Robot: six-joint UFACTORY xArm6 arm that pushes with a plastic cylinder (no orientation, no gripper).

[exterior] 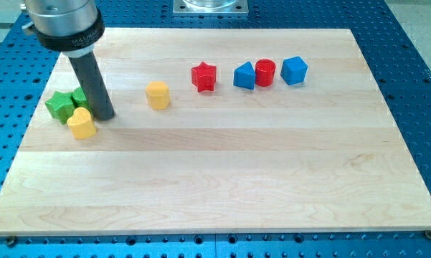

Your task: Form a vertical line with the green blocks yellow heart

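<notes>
A green star block (59, 105) lies at the view's left edge of the board. A second green block (79, 96) sits just to its right, partly hidden behind the rod, so its shape is unclear. A yellow heart block (81, 123) lies just below them, touching or nearly touching the star. My tip (105, 116) rests on the board right beside the yellow heart, on its upper right, and next to the second green block.
A yellow hexagonal block (158, 94) lies right of the tip. Further right along the upper board are a red star (204, 77), a blue block (244, 75), a red cylinder (264, 72) and a blue block (294, 70). The wooden board (222, 179) sits on a blue perforated table.
</notes>
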